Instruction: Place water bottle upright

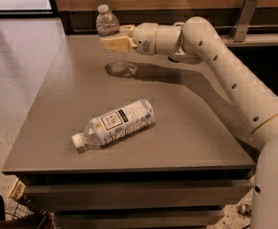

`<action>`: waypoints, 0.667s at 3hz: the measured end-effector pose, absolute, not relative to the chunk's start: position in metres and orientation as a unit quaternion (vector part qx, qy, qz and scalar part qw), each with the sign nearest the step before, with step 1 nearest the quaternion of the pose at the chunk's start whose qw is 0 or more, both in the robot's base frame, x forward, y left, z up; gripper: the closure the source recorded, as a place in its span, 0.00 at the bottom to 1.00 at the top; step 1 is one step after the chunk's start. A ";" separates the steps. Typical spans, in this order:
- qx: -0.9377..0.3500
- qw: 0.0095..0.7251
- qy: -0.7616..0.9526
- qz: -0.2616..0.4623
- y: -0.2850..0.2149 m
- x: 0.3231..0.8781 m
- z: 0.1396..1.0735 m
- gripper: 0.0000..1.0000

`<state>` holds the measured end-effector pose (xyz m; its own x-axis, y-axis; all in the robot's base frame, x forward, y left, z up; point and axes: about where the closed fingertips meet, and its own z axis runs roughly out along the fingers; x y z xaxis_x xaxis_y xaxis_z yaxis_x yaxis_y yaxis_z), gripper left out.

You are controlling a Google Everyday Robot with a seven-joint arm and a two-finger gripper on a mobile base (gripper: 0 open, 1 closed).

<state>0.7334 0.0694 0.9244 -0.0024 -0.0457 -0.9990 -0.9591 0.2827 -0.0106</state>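
Holding the water bottle (107, 25) upright in the gripper (119, 38), closed across the ribbed mid-body, white cap up, near the far left corner of the worktop (186, 123). Sitting on or just above the surface; can't tell base contact from this angle. Judging this as the set-down step, nearly done.

To finish clean:
- Lower straight down until seated flat, no tilt.
- Confirm contact before letting go; probably light and tippy if dropped.
- Open slowly and evenly to avoid dragging it sideways.
- Back out level along the arm's line, not up past the cap.
- Mind the back and left edges, not much margin there.

Ignore the larger labelled bottle (115, 123) lying on its side mid-worktop, well apart and out of the retreat path.
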 end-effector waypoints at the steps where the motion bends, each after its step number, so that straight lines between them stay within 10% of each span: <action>1: -0.429 0.573 0.578 0.391 0.052 0.723 0.932 1.00; 2: -0.414 0.587 0.583 0.379 0.032 0.716 0.929 1.00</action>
<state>0.7164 0.0324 0.9293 0.0323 -0.0370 -0.9988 -0.9279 0.3702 -0.0437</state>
